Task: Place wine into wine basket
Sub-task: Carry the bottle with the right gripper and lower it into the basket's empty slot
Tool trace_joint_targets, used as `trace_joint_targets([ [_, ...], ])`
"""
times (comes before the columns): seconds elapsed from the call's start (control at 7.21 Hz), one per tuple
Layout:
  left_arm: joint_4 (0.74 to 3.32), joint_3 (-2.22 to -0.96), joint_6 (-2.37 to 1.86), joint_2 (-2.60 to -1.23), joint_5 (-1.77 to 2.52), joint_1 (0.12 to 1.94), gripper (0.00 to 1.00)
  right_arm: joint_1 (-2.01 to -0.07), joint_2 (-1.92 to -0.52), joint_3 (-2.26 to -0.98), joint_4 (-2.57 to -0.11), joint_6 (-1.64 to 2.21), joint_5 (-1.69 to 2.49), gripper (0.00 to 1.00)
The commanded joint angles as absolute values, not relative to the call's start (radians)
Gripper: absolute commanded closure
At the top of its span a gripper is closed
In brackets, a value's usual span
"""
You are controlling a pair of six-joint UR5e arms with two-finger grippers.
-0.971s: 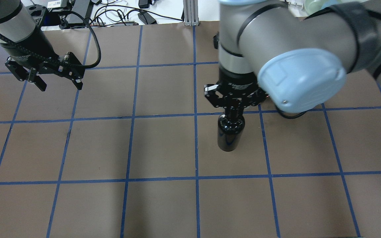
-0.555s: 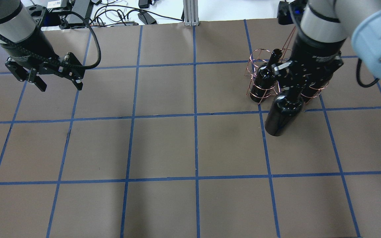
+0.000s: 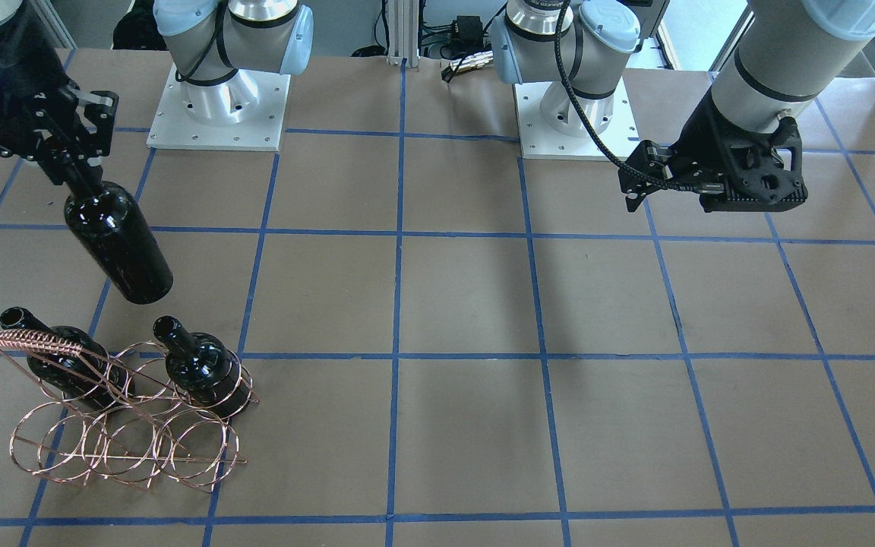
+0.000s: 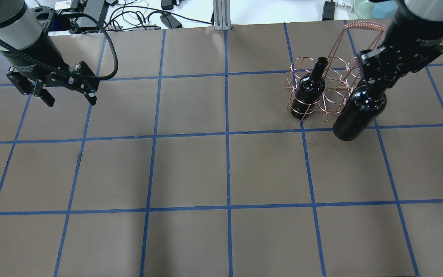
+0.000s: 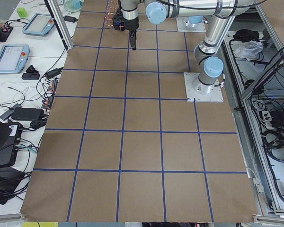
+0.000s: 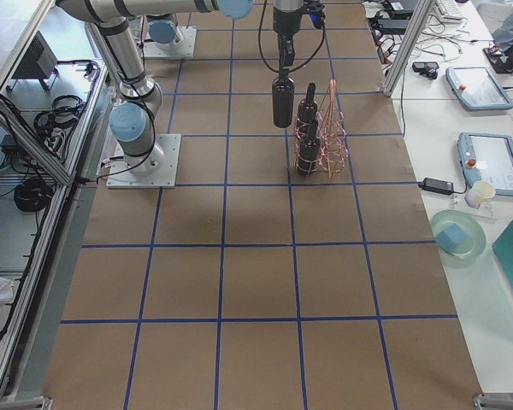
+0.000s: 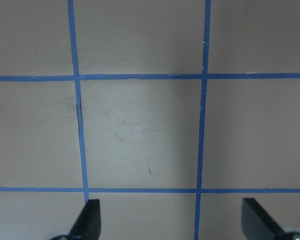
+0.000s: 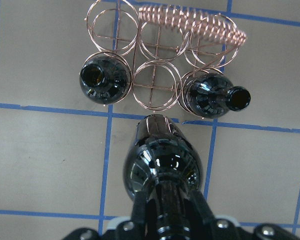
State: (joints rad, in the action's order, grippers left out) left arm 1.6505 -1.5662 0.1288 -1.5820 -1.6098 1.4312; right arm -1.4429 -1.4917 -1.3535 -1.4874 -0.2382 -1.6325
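Observation:
My right gripper (image 4: 378,84) is shut on the neck of a black wine bottle (image 4: 359,114). The bottle hangs upright above the table, though it looks slanted in the front view (image 3: 115,247). It is just in front of the copper wire wine basket (image 4: 335,89). In the right wrist view the held bottle (image 8: 162,165) is close before the middle ring of the basket's (image 8: 160,75) near row. Two look-alike bottles (image 8: 102,80) (image 8: 210,97) stand in that row's end rings. My left gripper (image 4: 70,101) is open and empty, far to the left.
The basket's coil-wrapped handle bar (image 4: 363,25) slants above its far side. Cables and power bricks (image 4: 148,17) and an aluminium post (image 4: 219,15) lie past the table's far edge. Both arm bases (image 3: 217,114) stand at the robot's side.
My right arm carried the bottle from the table's middle to the right and further away, up to the basket's front. The left arm has not moved.

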Motion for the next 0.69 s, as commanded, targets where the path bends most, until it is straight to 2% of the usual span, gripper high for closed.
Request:
trace_joint_targets([
  [0.0, 1.652, -1.568, 0.129, -1.582, -1.611, 1.431, 0.00, -1.440, -1.376, -1.290, -1.562, -0.253, -1.631, 0.81],
  [0.55, 1.654, -1.568, 0.129, -1.583, -1.612, 1.431, 0.00, -1.442, -1.339, -1.299, -1.597, -0.276, -1.609, 0.81],
])
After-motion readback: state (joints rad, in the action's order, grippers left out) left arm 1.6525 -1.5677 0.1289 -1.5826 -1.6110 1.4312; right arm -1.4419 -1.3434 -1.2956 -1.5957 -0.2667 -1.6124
